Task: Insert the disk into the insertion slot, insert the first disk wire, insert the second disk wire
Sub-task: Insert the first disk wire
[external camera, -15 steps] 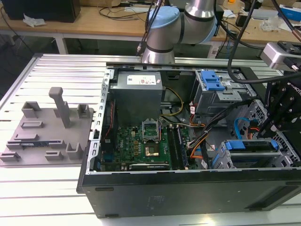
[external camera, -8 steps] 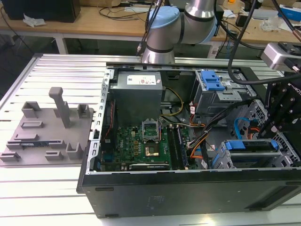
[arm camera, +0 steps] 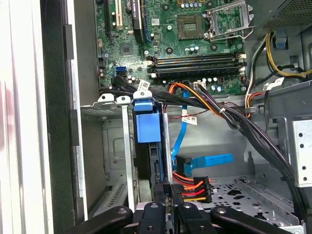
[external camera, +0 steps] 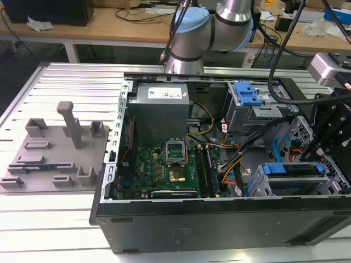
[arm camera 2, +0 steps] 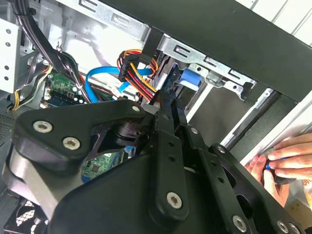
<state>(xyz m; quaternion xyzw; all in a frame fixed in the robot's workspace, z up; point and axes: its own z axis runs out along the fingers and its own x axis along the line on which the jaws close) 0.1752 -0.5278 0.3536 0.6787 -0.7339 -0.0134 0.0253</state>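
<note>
Exterior view: the open PC case (external camera: 219, 233) lies on the slatted table (external camera: 71, 82), w/ a grey fixture tray (external camera: 55, 156) beside it on the exterior view's left. Inside the case sit the grey PSU (external camera: 159, 112), the green mobo (external camera: 159, 167) and a taller bay (external camera: 247, 104) w/ a blue lever. Toward the exterior view's right is the low cage w/ the insertion slot (external camera: 258, 186). The disk (external camera: 290, 169) is already in it, blue carrier edge showing. My gripper (external camera: 321, 142) hangs inside the case, over that cage. First wrist view: the disk (arm camera: 146, 127) sits between the slot's sheet-metal walls (arm camera: 127, 161), blue tab sticking out. My fingers (arm camera: 152, 210) are drawn narrow, nearly together, tips just beside the black power plug (arm camera: 189, 187) w/ orange, red and yellow leads, at the disk's end. Can't tell if I'm pinching the plug or if it's seated. The blue data cable (arm camera: 204, 160) lies near the plug, apart from my tips. Second wrist view: my fingers (arm camera 2: 165, 131) run close together toward the wire bundle (arm camera 2: 134, 66), w/ the disk's blue carrier (arm camera 2: 187, 78) just past the tips. A person's hand (arm camera 2: 285, 156) rests outside the case wall.
</note>
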